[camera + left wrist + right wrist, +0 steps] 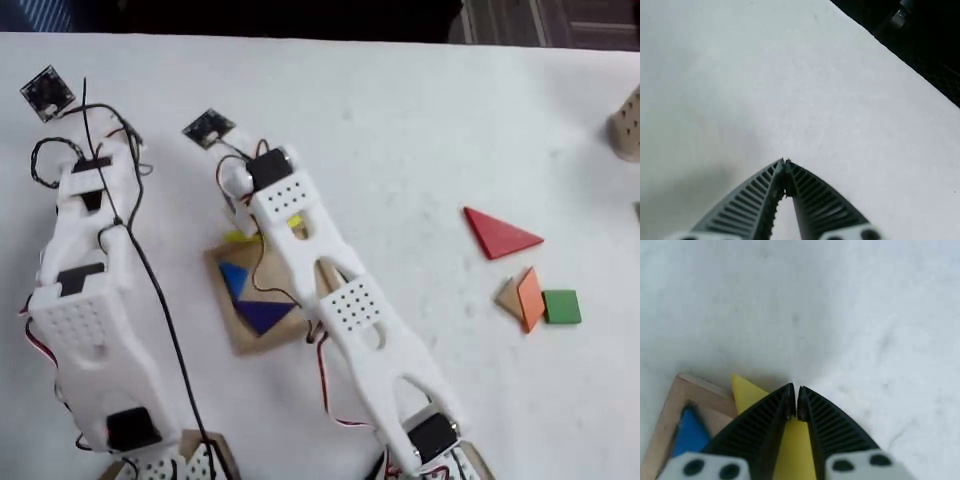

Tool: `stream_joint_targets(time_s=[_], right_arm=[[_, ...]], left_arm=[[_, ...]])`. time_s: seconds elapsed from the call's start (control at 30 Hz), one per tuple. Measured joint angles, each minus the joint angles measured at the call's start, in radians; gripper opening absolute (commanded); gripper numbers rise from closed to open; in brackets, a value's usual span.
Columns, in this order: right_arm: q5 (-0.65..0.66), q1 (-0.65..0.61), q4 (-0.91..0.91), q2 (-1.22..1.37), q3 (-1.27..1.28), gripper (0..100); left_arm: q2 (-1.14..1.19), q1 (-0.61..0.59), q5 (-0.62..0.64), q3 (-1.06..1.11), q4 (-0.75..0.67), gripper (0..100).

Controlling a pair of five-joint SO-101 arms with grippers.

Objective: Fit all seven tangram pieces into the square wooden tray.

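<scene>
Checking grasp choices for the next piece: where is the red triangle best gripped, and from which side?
From straight above: the red triangle lies flat on the table with bare space all round. Probably pinch across its middle, one finger on the long edge, the other at the opposite corner, keeping clear of the orange piece nearby.

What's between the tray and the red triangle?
High view: the right arm crosses there, overlapping the tray; beyond it, bare table up to the red triangle.
</scene>
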Motion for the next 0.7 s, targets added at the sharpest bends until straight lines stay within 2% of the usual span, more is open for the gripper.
stream_joint_targets(time_s=[0.7], right_arm=[[-0.012, 0.041, 0.006, -0.071, 0.002, 1.8]], left_arm=[[0.000, 0.000, 0.000, 0.000, 0.000, 2]])
